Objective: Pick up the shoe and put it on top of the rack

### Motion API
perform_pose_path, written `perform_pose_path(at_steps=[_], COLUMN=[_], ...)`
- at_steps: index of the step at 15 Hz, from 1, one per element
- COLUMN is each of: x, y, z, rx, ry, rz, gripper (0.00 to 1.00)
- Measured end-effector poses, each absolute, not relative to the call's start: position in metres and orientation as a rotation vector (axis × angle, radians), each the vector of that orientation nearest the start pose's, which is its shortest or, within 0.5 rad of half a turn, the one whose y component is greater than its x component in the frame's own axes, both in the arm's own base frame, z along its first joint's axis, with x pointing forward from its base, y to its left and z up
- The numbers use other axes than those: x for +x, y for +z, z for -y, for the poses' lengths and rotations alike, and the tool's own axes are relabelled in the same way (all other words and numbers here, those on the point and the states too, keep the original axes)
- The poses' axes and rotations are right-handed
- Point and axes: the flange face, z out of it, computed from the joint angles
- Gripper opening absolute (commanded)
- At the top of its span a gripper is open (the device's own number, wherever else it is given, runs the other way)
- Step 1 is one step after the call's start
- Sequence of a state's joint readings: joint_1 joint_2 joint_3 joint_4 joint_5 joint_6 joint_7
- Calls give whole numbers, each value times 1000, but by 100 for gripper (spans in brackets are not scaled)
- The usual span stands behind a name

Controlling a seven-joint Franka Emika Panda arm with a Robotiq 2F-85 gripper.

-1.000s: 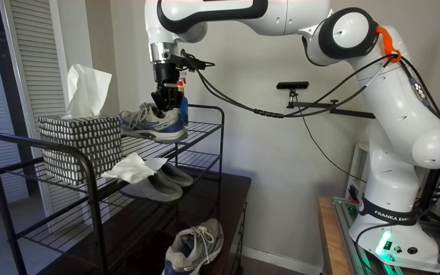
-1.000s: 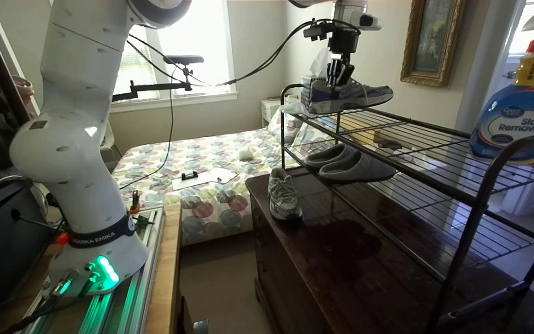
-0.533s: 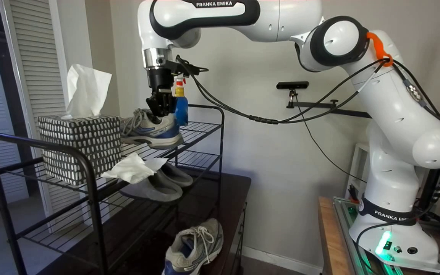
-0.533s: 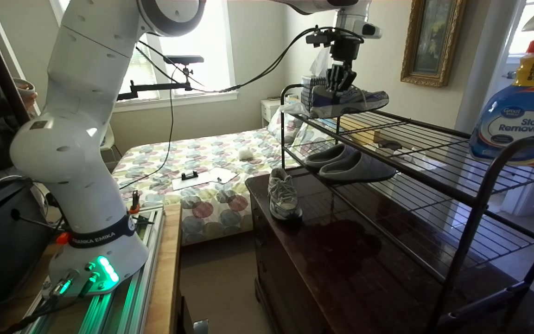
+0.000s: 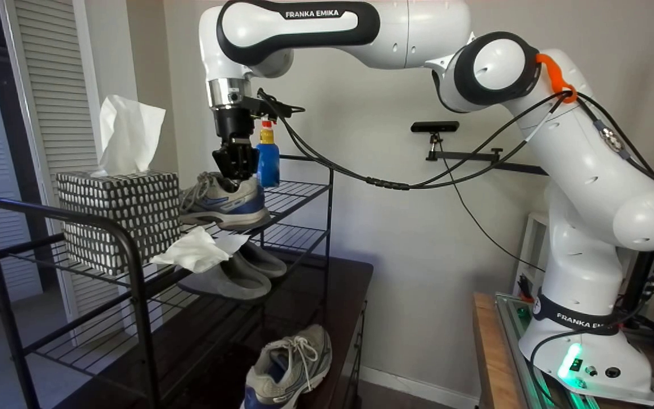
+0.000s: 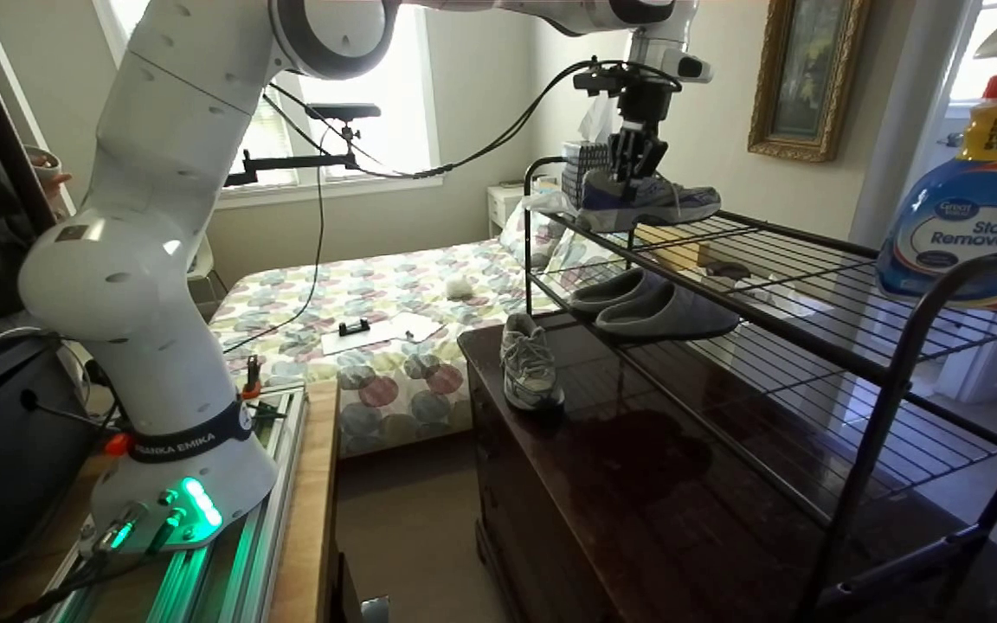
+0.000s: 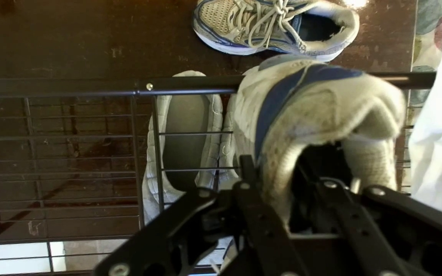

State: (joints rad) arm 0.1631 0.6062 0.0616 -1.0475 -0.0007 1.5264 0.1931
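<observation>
Your gripper [image 7: 278,165] is letting go of the shoe [image 5: 233,204], one finger down inside it and the other against the outside, with the collar still between them. Right now the shoe is over the top tier of the rack [image 6: 797,333], near the tissue box [image 5: 120,221], and in your wrist view the heel covers part of the front rail. Honestly, from these angles I can't tell whether the sole touches the wires or sits just above. Your spray bottle [image 6: 970,216] stands at the opposite end of that tier, the slippers [image 6: 667,313] are one tier down, and the other sneaker [image 6: 531,363] is below on the dresser [image 6: 706,519].
</observation>
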Motion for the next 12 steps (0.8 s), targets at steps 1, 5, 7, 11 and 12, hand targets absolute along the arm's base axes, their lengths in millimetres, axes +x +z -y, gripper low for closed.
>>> perform_pose_path(at_steps=[1,5,7,11,12], x=[696,697,693,670,665], y=[482,500,519,576,586], z=[-145,-145,-144,-128,-123], rx=[-3126,-3121,-3121,-3162,-3165], ry=[199,151,117,30,14], rz=[34,34,38,100,104], gripper=[68,96,100,100,100])
